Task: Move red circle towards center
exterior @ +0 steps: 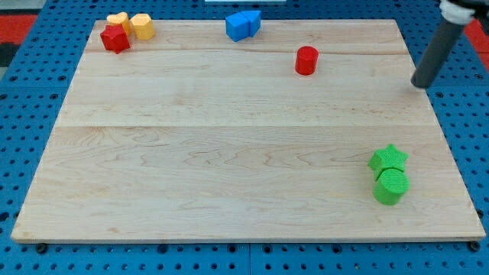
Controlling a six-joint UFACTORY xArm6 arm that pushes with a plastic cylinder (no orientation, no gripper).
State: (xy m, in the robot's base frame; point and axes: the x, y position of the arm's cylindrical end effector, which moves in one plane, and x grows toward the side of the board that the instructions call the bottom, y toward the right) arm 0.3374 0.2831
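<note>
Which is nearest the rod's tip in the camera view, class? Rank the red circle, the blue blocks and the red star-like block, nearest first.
From my tip at the view's right:
1. red circle, upper right of centre.
2. blue blocks, top edge.
3. red block, top left corner.

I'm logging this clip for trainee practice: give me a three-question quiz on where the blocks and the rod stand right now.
1. True or false: my tip touches the red circle.
2. Which blocks sit nearest the view's bottom right corner? A) the blue blocks B) the green star and green circle C) the yellow blocks
3. Fill in: the red block at the view's top left sits beside two ____ blocks.

Key: 1 false, my tip is apart from it, towards the view's right; 2 B; 3 yellow.
</note>
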